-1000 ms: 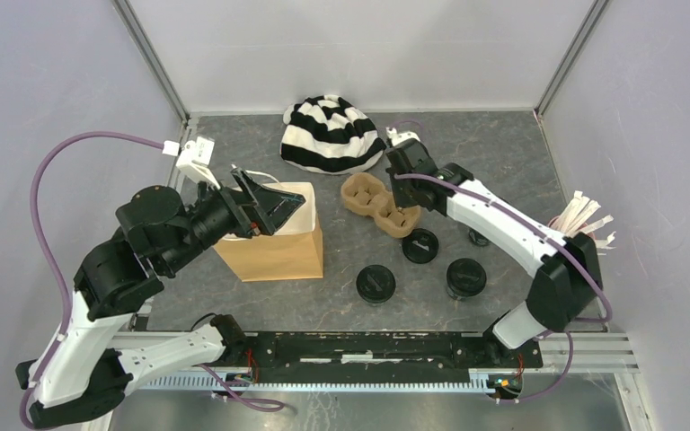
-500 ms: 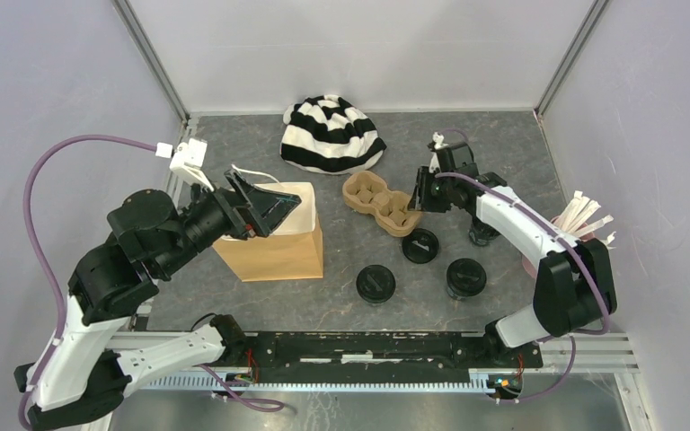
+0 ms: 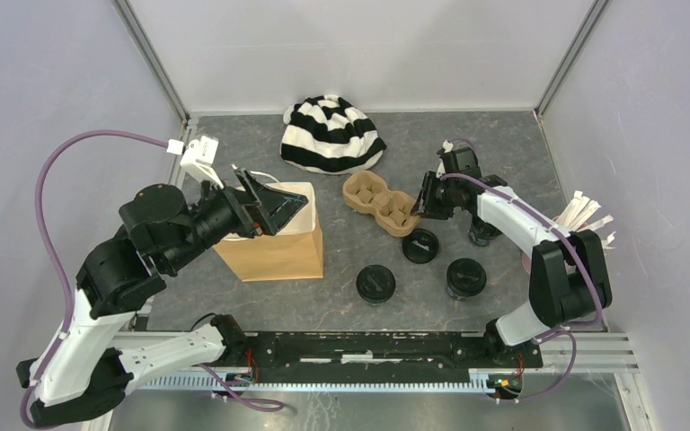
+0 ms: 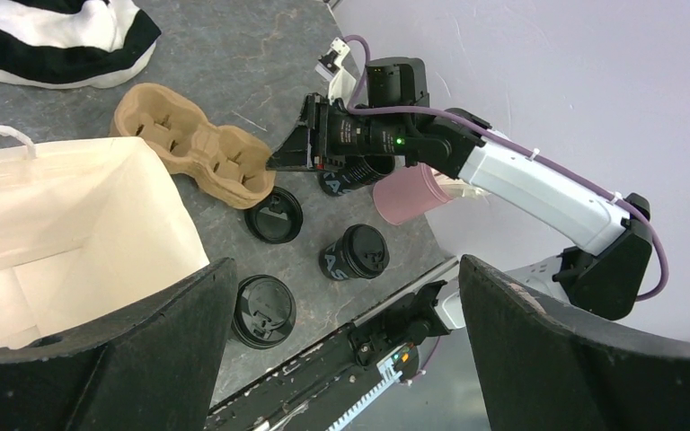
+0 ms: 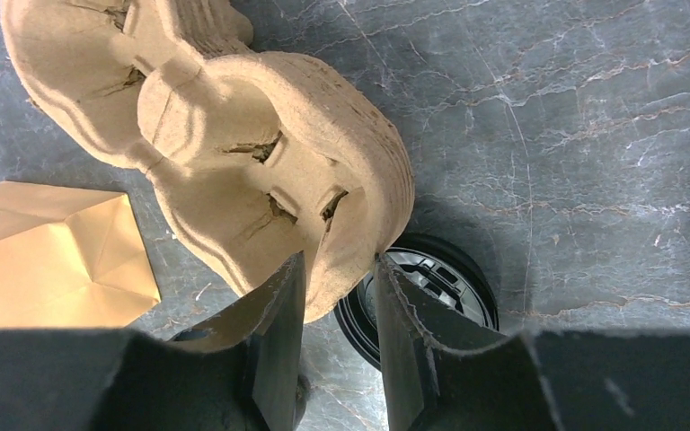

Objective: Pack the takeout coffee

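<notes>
Left claw [image 3: 274,202] hangs spread wide over the open mouth of the one brown paper bag [image 3: 274,251], gripping nothing. Behind it, a single black-and-white striped hat [image 3: 331,135] lies on the grey table [image 3: 503,144]. At centre sits one cardboard carrier [image 3: 368,196] with two wells. A loose black lid [image 3: 420,245] lies just beside the carrier's end. Right claw [image 5: 340,269] stands part-way apart astride the carrier's right end wall, a finger on either side; whether it pinches the cardboard cannot be told. Three lidded black coffee cups stand on the table, outside the bag: two cups [image 3: 465,277] near the front, the other cup [image 3: 479,239] half hidden behind the right arm. One pink cup [image 4: 404,196] of white sticks [image 3: 584,215] stands far right.
</notes>
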Controlling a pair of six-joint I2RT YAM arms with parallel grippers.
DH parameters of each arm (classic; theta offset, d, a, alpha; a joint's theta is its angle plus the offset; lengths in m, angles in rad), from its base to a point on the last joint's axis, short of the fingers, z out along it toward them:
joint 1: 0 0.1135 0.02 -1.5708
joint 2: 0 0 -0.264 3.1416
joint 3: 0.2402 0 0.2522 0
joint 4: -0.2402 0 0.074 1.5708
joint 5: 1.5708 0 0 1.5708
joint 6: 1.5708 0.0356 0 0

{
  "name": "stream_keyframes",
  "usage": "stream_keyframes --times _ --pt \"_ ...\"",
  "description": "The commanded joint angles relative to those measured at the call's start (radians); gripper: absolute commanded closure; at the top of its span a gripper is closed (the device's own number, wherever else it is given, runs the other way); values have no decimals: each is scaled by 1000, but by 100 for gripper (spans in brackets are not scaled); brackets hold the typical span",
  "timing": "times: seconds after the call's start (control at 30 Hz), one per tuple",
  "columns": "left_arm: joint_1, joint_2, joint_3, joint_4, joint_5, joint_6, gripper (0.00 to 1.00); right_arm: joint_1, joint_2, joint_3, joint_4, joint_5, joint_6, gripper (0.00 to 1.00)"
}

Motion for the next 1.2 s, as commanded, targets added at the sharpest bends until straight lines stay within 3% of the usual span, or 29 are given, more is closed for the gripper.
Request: stream_keyframes --times 0.0,0.4,0.73,1.17 --pt "3 10 32 18 6 33 2 -6 6 -2 31 46 24 60" --pt "3 21 33 19 9 33 2 -8 33 6 62 29 32 62" --pt "3 27 34 24 14 33 2 -11 -5 12 88 0 55 69" --pt "3 35 34 28 19 35 2 -20 -89 -21 247 -84 150 69"
